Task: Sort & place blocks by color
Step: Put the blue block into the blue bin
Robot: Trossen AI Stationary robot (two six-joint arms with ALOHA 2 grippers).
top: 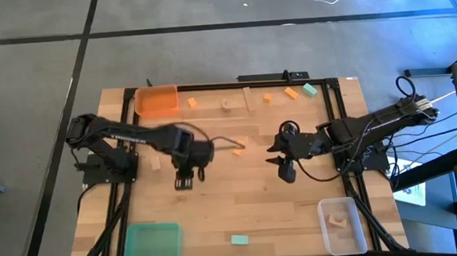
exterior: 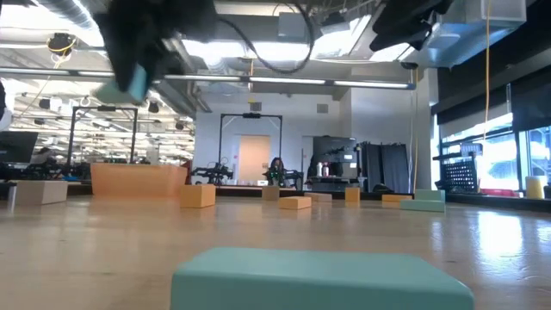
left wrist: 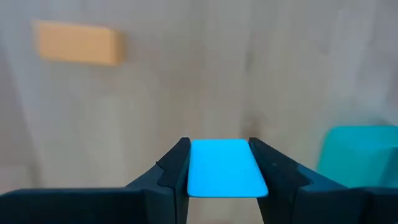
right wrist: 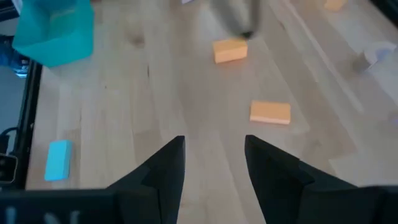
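Observation:
My left gripper (top: 185,180) hangs above the table's middle left, shut on a teal-green block (left wrist: 221,168). That block also shows high up in the low view (exterior: 129,83). My right gripper (right wrist: 214,163) is open over the table's middle right (top: 286,172) and holds nothing. Another teal block (top: 239,240) lies flat near the near edge. Two orange blocks (right wrist: 270,112) (right wrist: 230,50) lie on the table ahead of the right gripper. Several orange, wood and teal blocks (top: 291,93) lie along the far edge. My left gripper pinches the teal-green block by its two long sides (left wrist: 194,167), one finger on each side, and the block's flat face shows between them. The fingers point down from above. The block is lifted clear of the table (exterior: 129,83).
The orange tray (top: 156,101) sits at the far left corner, the green tray (top: 151,242) at the near left and the clear tray (top: 340,225) at the near right, with a wood block in it. A pale block (top: 156,161) lies close to the left gripper.

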